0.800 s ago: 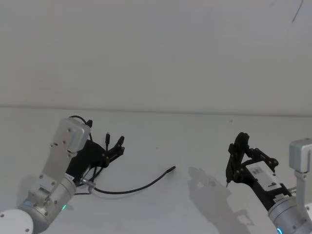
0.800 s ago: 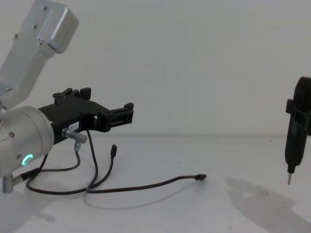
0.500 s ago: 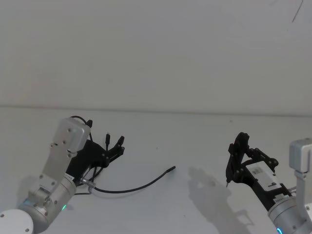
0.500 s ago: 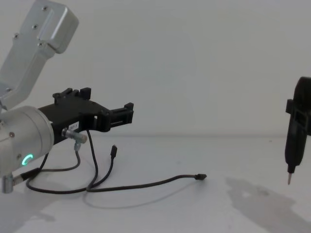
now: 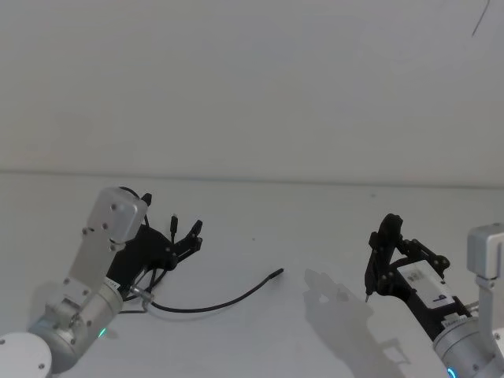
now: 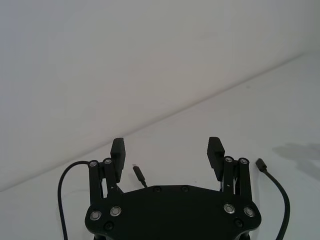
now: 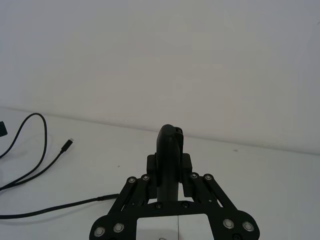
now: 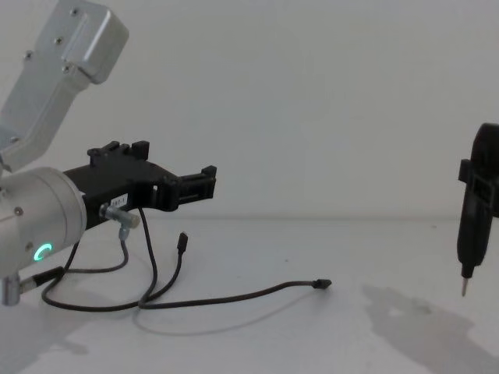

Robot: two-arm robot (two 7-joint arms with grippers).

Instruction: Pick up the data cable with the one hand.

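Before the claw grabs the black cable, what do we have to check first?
1. Left claw open: ok, its fingers are spread wide.
2. Left claw over the data cable: ok, it hangs above the looped end.
3. Cable between the fingers: not ok, the claw is up off the table.
4. Right claw out of the way: ok, far to the right, shut on the pointed tool.
5. Loops free of snags: cannot tell, they run under the claw.

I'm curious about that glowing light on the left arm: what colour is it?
Green. The ring light shows best in the chest view.
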